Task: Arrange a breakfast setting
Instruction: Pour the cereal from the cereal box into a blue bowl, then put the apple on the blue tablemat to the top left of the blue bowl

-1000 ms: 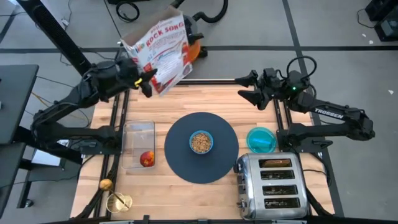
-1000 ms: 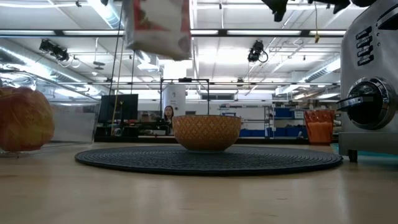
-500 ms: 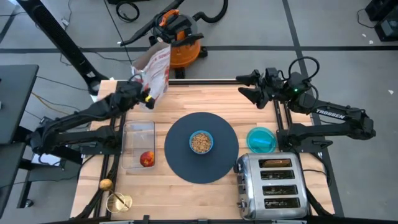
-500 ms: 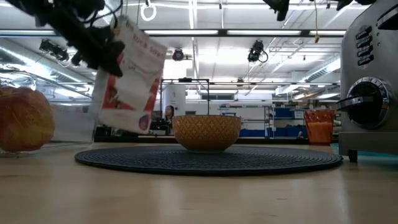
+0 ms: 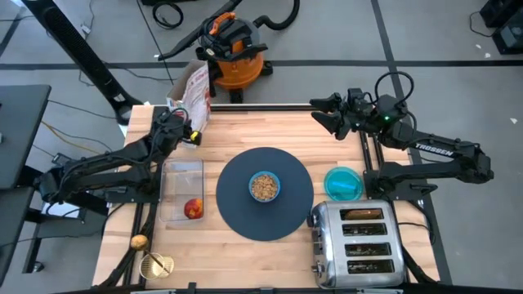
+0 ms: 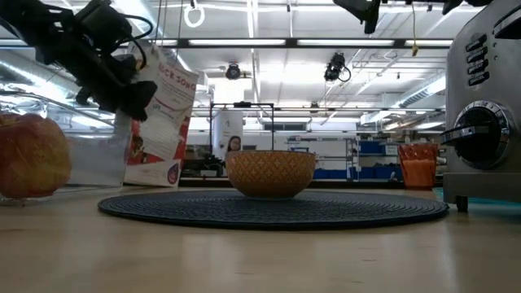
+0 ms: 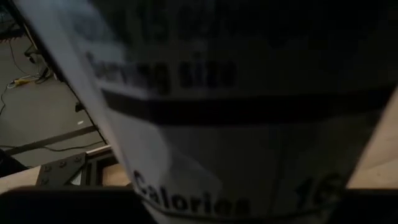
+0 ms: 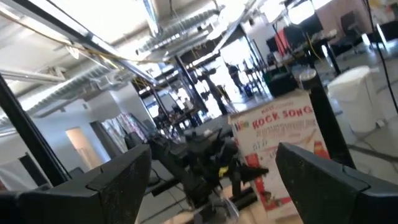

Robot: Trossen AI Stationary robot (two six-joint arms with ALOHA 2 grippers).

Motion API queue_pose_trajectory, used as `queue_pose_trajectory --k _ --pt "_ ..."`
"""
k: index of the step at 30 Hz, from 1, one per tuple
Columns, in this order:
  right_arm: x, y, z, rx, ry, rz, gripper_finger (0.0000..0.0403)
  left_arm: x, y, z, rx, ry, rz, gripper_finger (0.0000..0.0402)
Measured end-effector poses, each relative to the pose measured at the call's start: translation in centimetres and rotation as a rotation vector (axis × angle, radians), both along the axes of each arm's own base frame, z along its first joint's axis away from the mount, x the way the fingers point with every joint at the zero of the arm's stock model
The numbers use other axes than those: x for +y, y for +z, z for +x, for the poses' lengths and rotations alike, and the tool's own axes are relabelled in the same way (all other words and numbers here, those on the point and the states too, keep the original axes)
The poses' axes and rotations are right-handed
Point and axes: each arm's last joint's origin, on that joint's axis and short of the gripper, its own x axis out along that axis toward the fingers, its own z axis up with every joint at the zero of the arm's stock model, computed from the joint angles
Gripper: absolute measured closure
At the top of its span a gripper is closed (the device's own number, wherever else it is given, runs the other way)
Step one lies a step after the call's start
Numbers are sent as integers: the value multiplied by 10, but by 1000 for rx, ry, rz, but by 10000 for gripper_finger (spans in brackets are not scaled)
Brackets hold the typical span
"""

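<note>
Small light-blue bowl (image 5: 264, 186), cereal-filled, sits centered on dark round mat (image 5: 237, 196).

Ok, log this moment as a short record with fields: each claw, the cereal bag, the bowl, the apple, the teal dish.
left claw: shut on the cereal bag, far left corner of the table
right claw: open, empty, above the far right edge
cereal bag: upright, bottom at the tabletop
bowl: centred on the round mat, holds cereal
apple: in the clear container
teal dish: beside the toaster

cereal bag (image 5: 191, 96) upright, far-left table corner | toaster (image 5: 359, 242) near-right | clear container (image 5: 181, 184) left
</note>
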Motion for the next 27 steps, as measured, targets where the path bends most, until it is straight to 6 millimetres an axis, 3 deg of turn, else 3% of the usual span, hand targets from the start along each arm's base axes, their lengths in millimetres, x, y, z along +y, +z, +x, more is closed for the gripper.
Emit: queue_pose_trajectory --k 6,16,27 --pt "1 -3 1 28 34 40 55 -1 16 0 45 -24 -45 227" --pt "2 -3 1 35 28 -2 55 -10 38 -10 121 -67 -279 140" --pt "2 -3 1 37 30 -12 55 -20 68 -20 125 -103 -435 130"
